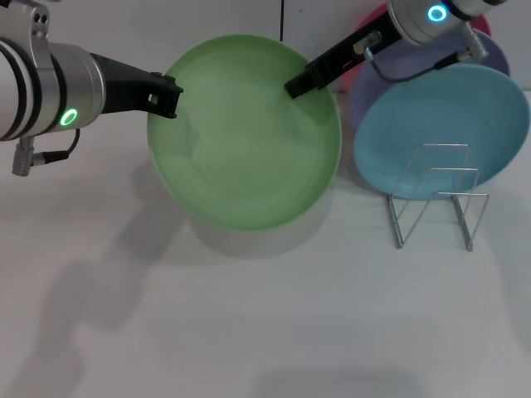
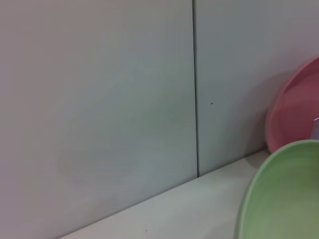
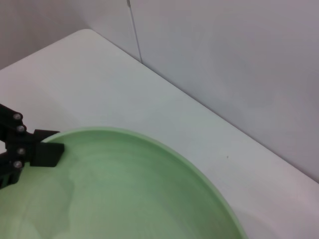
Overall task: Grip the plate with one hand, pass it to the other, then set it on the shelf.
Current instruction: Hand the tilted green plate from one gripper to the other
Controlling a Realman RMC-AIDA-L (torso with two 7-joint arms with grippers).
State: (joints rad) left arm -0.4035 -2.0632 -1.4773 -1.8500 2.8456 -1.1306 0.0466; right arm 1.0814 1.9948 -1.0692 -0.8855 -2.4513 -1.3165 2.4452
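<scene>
The light green plate (image 1: 245,133) hangs tilted above the white table, its shadow on the surface below. My left gripper (image 1: 170,95), on the green-lit arm, is shut on the plate's left rim; the right wrist view shows this gripper (image 3: 47,149) clamped over the edge of the plate (image 3: 124,189). My right gripper (image 1: 294,85), on the blue-lit arm, reaches down to the plate's upper right rim, its tip lying over the edge. The plate's rim (image 2: 284,199) also shows in the left wrist view. The silver wire shelf (image 1: 436,195) stands on the table to the right of the plate.
Behind the shelf a sky-blue plate (image 1: 444,124) leans upright, with a lavender plate (image 1: 489,50) and a pink plate (image 1: 365,33) behind it against the wall. The pink plate (image 2: 294,119) shows in the left wrist view too. A grey panelled wall closes off the back.
</scene>
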